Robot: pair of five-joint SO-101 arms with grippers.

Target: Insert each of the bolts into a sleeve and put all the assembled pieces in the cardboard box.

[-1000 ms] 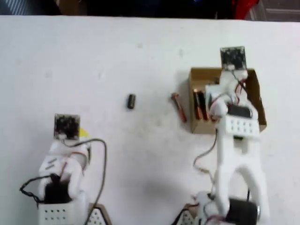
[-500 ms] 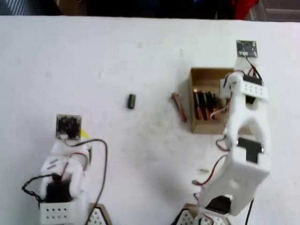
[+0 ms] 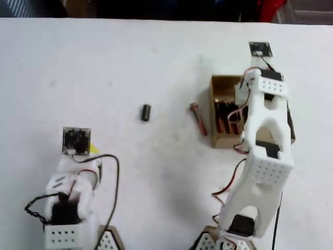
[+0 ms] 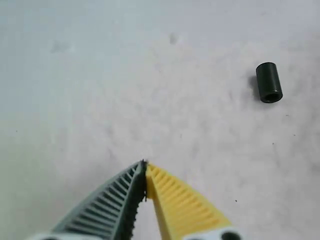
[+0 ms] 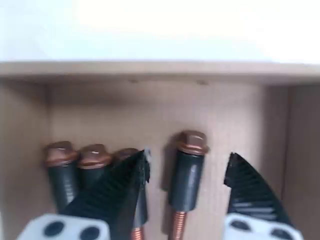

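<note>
A loose black sleeve (image 3: 145, 112) lies mid-table and shows again as the sleeve (image 4: 269, 82) ahead of my left gripper (image 4: 145, 175). That gripper is shut on nothing and rests low at the near left. A bare copper bolt (image 3: 197, 119) lies just left of the cardboard box (image 3: 221, 80). My right arm (image 3: 265, 130) stretches over the box. My right gripper (image 5: 189, 157) hangs open inside the box (image 5: 150, 100), its fingers on either side of an assembled bolt-in-sleeve (image 5: 186, 175) without touching it. More assembled pieces (image 5: 62, 170) lie side by side beyond one finger.
White tabletop stretches between the two arms and behind the box. The left arm's cable (image 3: 115, 177) loops beside its base. The table's far edge (image 3: 156, 19) meets a dark background.
The right arm rose from a folded pose over the box, swung right, then came back over it. The left arm, the loose sleeve and the bare bolt stayed put.
</note>
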